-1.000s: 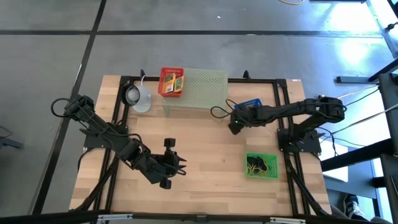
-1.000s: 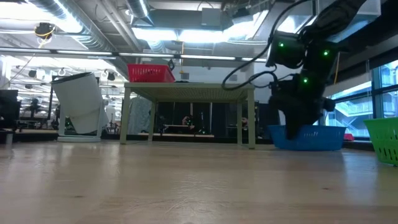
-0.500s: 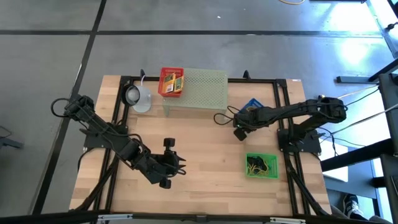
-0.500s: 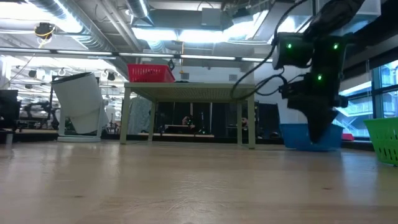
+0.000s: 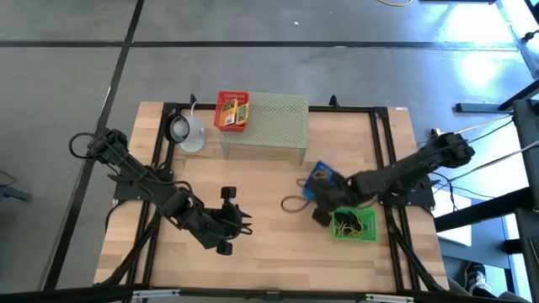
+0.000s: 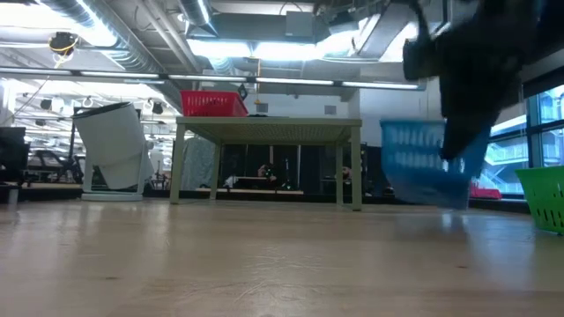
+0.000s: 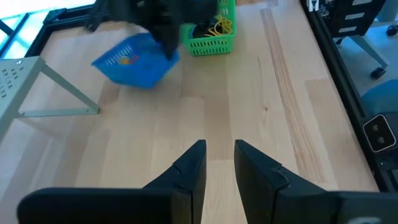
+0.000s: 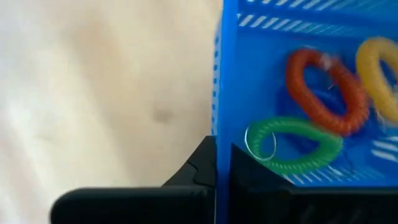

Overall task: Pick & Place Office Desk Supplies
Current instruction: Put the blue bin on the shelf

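on the left of my overhead feed the left gripper (image 5: 238, 220) waits well up over the bare wood, near the front edge, its fingers (image 7: 191, 167) a little apart with nothing between them. back from it stands the white desk lamp (image 5: 187, 131), then the red basket (image 5: 232, 110) with its printed packets up on the pale green perforated stand (image 5: 274, 124).

further right is the work. the right gripper (image 5: 322, 208) is clenched on the wall of the blue basket (image 5: 323, 177), one finger inside and one outside the rim, as its wrist camera shows. the basket rides tilted and off the table, just beside the green basket (image 5: 354, 224) of yellow and dark bits. inside the blue one i see a green coil loop (image 8: 297, 147), a red coil loop (image 8: 322, 92) and a yellow coil loop (image 8: 379, 71) lying loose against its floor.

i judge this to be a carry of the blue basket to the middle of the table. to do it well i would keep the pinch firm, since i hold only one thin wall and the load hangs to one side. i would move slowly, hold the tilt shallow until the basket is set down, and watch that the loops do not slide out.

the table (image 5: 278, 252) is pale wooden planking in a black frame. beyond it the level camera shows a big workshop hall with ceiling strip lights, ducts and windows on the right.
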### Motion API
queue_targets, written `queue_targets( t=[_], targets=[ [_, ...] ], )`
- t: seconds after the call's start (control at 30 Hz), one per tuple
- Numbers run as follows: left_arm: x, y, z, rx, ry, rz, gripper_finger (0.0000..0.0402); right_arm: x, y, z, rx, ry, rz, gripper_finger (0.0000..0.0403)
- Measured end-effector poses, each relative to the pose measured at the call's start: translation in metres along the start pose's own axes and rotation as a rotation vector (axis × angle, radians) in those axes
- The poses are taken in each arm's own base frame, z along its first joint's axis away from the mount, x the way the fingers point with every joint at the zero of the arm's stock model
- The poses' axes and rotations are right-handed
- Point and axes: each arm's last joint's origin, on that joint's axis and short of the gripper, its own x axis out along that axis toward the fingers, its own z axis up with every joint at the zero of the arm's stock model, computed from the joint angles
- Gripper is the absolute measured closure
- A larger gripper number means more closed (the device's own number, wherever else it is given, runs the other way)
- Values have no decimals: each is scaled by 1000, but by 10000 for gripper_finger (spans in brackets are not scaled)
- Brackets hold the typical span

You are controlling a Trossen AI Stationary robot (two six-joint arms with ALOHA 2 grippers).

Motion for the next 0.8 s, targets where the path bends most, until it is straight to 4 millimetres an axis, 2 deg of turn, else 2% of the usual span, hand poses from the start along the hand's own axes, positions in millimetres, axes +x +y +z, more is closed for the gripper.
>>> queue_targets(
  t=[0.23, 0.43, 0.63, 0.8],
  targets=[
    [0, -1, 0, -13, 1, -15, 327, -1, 58, -2, -105, -209, 150, 397],
    [-3, -7, -1, -53, 13, -77, 327, 24, 94, 17, -275, -238, 123, 397],
    [-11, -18, -5, -29, 11, -117, 327, 48, 114, 46, -444, -240, 86, 392],
    [-19, -29, -9, 1, 9, -151, 327, 57, 116, 70, -485, -230, 110, 391]
  ],
)
